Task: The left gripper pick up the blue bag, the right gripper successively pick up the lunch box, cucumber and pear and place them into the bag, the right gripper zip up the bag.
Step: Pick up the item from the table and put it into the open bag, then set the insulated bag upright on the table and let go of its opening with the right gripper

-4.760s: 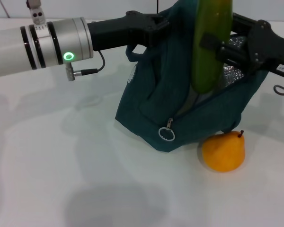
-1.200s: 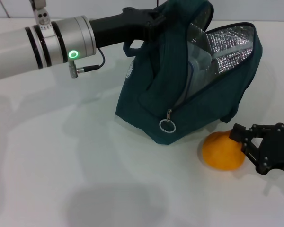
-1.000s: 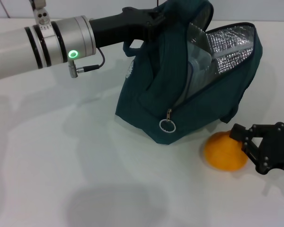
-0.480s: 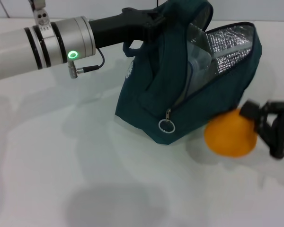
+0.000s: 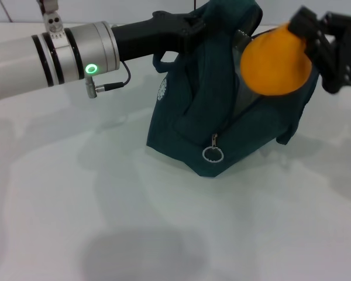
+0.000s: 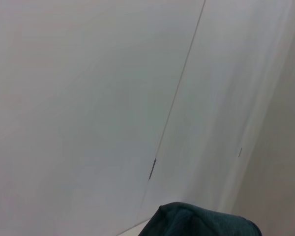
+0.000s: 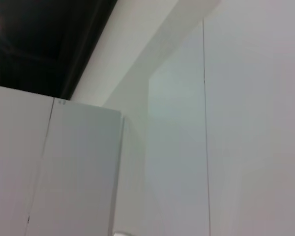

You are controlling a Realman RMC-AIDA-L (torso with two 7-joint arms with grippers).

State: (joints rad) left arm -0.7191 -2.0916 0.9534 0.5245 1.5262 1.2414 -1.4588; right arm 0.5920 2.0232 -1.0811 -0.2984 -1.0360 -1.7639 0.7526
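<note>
The left gripper (image 5: 190, 26) grips the blue bag (image 5: 213, 111) by its top, holding it upright. The right gripper (image 5: 307, 44), clamped on the pear (image 5: 275, 61), carries it above the opening.

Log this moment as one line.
left hand: holding teal-blue fabric bag up | right hand: carrying orange-yellow pear over bag | zipper: open

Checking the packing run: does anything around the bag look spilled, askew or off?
Nothing stands out. The left claw holds the blue bag up by its top, the right claw holds the pear over the opening, and nothing has spilled on the table.
</note>
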